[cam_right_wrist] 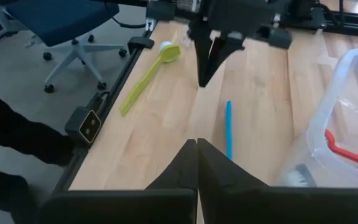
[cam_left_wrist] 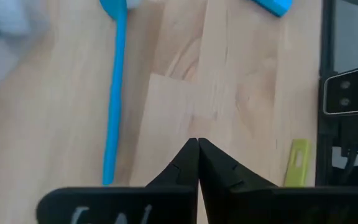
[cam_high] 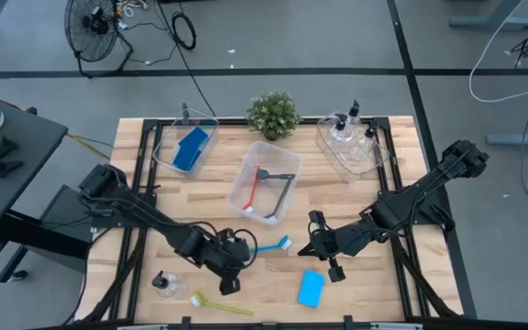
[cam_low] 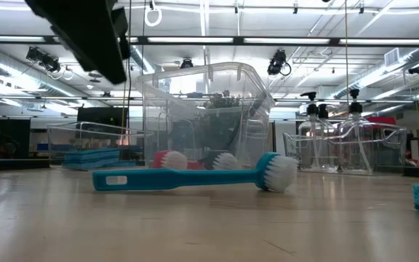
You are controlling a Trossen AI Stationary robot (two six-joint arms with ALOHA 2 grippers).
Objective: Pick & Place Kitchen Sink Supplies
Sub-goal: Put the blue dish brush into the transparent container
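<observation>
brushes (cam_high: 271, 246) four (two binned), sponges (cam_high: 311, 287) three

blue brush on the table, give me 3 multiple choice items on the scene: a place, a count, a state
1. Where is the blue brush?
A. in the middle bin
B. on the table between the two hands
C. in the left hand

2. How many sponges lie loose on the table?
A. one
B. two
C. three

3. How is the left hand?
A. open
B. shut on the brush
C. shut, empty

Key: 1 B, it lies flat on the wood. 2 A, only one sponge lies outside the bins. 3 C, its fingers meet with nothing between.
</observation>
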